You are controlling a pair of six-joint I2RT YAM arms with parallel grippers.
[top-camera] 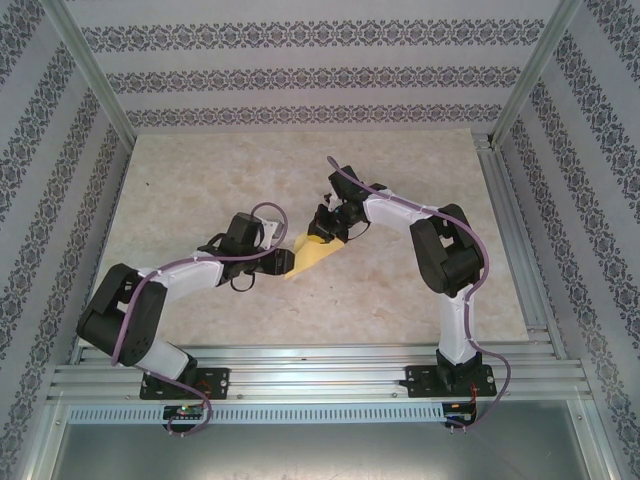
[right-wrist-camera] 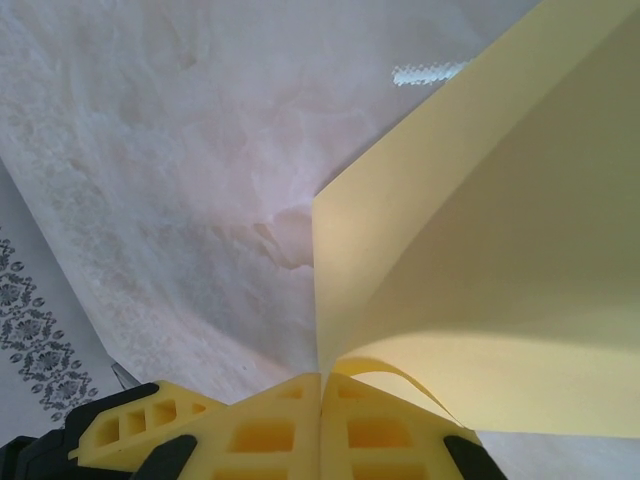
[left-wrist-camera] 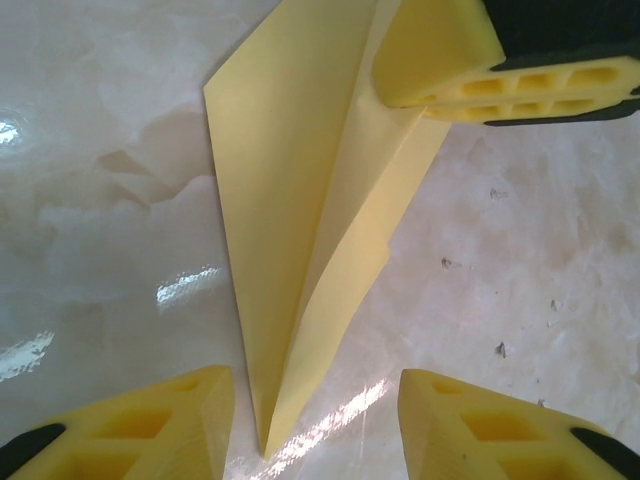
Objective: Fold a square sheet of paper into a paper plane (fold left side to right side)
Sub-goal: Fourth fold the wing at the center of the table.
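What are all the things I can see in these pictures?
paper: one, yellow, folded to a point, mid-table between the arms
table: one, pale marbled, under everything
walls: three, white with dark patterned stripes, behind and to both sides of the table
rails: several, silver, along the near edge
left arm: one, black and white, reaching in from the left
right arm: one, black and white, reaching in from the right
left jaws: one pair, yellow, open either side of the paper's tip
right jaws: one pair, yellow, shut on the paper's edge
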